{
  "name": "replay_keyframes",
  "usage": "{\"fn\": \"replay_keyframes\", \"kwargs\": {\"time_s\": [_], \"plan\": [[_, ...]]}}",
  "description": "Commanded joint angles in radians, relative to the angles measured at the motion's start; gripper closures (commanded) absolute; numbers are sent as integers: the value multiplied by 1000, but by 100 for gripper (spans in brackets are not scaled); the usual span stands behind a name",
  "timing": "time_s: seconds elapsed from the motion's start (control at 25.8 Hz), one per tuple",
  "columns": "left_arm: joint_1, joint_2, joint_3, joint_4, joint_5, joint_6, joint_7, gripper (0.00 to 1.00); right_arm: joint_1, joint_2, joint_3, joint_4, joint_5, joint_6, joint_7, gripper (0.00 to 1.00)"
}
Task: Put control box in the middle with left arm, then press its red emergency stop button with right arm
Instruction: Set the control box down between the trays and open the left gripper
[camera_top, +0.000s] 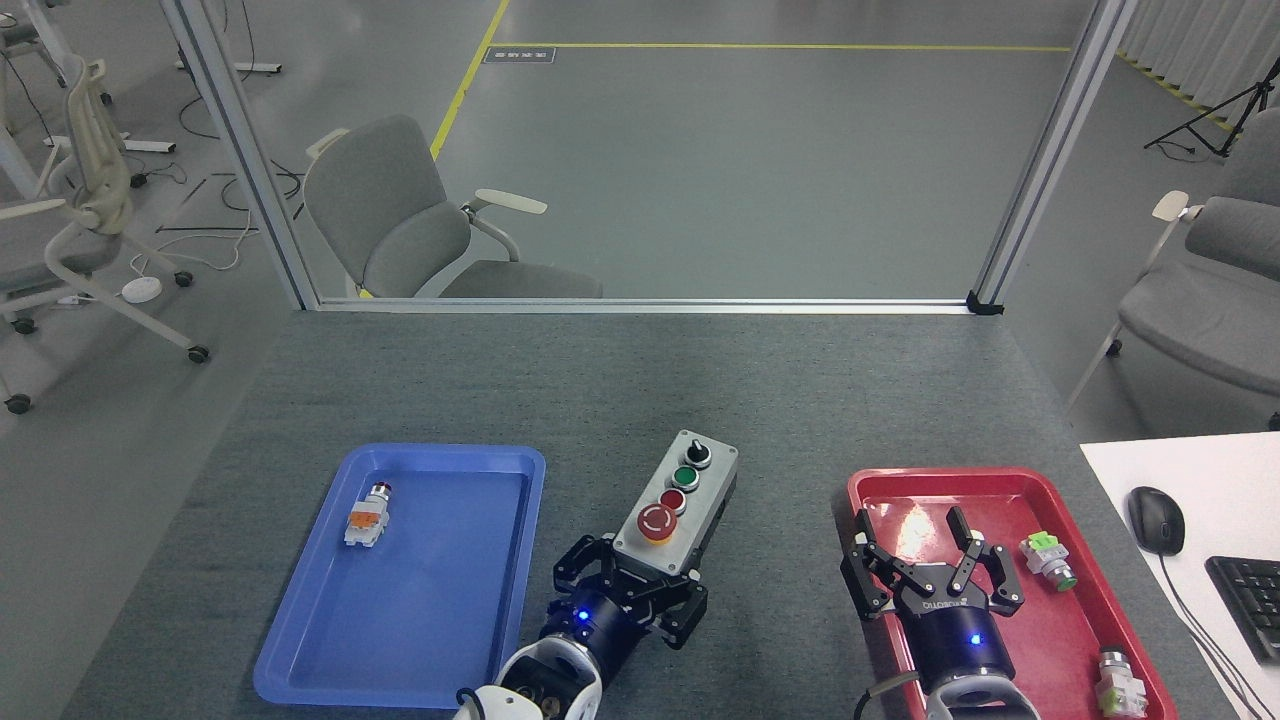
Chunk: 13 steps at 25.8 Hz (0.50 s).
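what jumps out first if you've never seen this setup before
The grey control box draws the eye first: the left tool grips its near end over the dark felt tabletop between the two trays, its big red emergency stop button nearest the robot. Next come the bright blue tray on the left and the red tray on the right, where the right tool hangs open.
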Motion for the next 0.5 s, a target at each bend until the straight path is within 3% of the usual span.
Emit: {"fn": "replay_keyframes", "kwargs": {"time_s": [0.0,0.12,0.46], "plan": [[-54,-36,-70,136,-5,45,8,100,0,-1,0,0,0,-3,-2,2],[-89,-36,-151,195,10,97,12,100,0,-1,-1,0,0,-3,-2,2],[-104,-36,-161,279,20,99,12,100,0,0,3,2,1,-3,-2,2]]}}
